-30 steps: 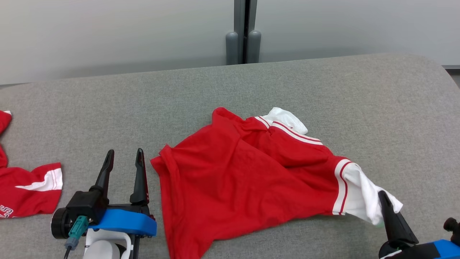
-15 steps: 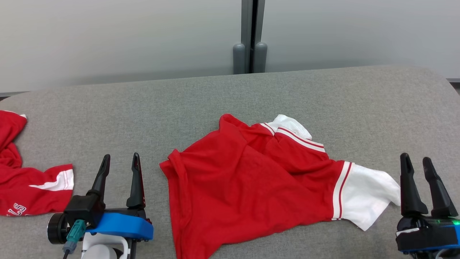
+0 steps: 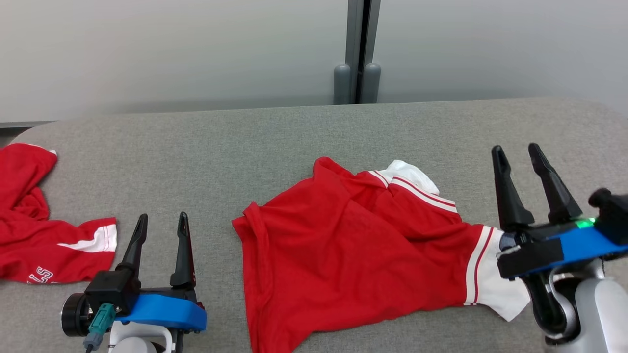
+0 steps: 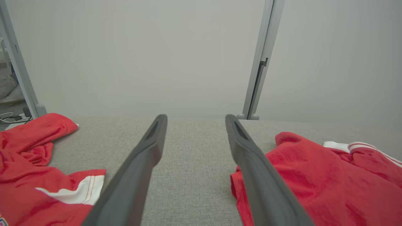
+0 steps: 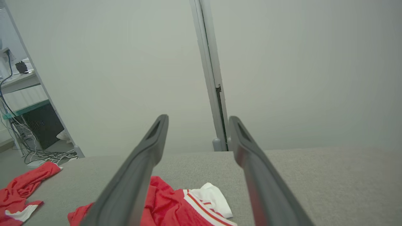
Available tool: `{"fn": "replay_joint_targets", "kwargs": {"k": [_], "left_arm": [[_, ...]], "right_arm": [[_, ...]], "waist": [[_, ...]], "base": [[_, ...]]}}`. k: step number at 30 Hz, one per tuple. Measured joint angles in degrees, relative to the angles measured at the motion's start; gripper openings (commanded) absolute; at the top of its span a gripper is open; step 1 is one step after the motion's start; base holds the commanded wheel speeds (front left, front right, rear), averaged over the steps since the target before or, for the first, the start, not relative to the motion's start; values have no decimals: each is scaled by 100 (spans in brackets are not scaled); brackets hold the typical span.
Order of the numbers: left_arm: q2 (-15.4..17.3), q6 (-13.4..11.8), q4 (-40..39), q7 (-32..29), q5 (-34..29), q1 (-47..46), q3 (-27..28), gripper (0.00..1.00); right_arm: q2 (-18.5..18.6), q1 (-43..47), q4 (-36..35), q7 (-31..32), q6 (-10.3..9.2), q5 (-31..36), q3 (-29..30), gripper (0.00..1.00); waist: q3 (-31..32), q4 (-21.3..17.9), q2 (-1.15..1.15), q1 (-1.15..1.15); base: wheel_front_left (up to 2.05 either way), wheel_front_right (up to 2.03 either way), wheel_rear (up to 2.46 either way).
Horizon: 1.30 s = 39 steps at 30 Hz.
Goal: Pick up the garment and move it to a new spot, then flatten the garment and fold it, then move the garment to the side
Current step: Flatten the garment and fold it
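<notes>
Grey fabric-covered surface (image 3: 274, 132) runs the full width of the head view, backed by pale wall panels (image 3: 171, 49) with a grey post (image 3: 360, 49) between them.

At far left a second red garment (image 3: 44, 235) lies crumpled on the surface, showing a white panel and partial white lettering. It is well apart from the task item.

Next along, at lower left, the left gripper (image 3: 162, 215) points away from the robot with its two dark fingers apart and nothing between them. Bare surface shows in the gap in the left wrist view.

From centre to right, the garment (image 3: 353, 250), red with white striped trim, lies loosely spread and wrinkled on the surface, not folded. Its left edge is near the left gripper but not touching it. One white sleeve (image 3: 409, 174) is bunched at the far edge. The right-end sleeve (image 3: 495, 294) reaches toward the right arm.

At right, the right gripper (image 3: 515, 147) stands with fingers apart and empty, tips over bare surface to the right of the garment. Its dark body overlaps the right-end sleeve in the head view; contact cannot be determined. A green light (image 3: 584, 224) is lit on its blue mount.
</notes>
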State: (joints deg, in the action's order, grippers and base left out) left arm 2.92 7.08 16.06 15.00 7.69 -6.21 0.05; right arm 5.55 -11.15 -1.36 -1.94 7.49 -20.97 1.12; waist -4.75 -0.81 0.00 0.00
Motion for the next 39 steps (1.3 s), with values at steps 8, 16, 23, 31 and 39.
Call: {"fn": "replay_joint_targets", "kwargs": {"k": [8,16,23,31,39], "left_arm": [[0,2,-3,1,20,-133,-115,100],[1,2,8,0,140,-260,-257,100],[1,-5,-8,0,200,-349,-349,100],[0,-42,-22,0,244,-424,-427,100],[0,-73,-14,0,293,-459,-481,100]], "right_arm": [[497,-1195,1237,491,0,209,-717,100],[875,-1833,2722,776,0,181,-1519,100],[1054,-2370,4095,803,0,193,-2151,100],[1088,-2790,5242,889,0,151,-2825,84],[1226,-3340,5850,413,1,-263,-2702,0]], "waist": [[-139,246,0,0],[-346,585,0,0],[-532,786,0,0],[-644,902,0,0],[-672,931,0,1]], "base": [[0,0,0],[0,0,0],[0,0,0],[0,0,0],[0,0,0]]}}
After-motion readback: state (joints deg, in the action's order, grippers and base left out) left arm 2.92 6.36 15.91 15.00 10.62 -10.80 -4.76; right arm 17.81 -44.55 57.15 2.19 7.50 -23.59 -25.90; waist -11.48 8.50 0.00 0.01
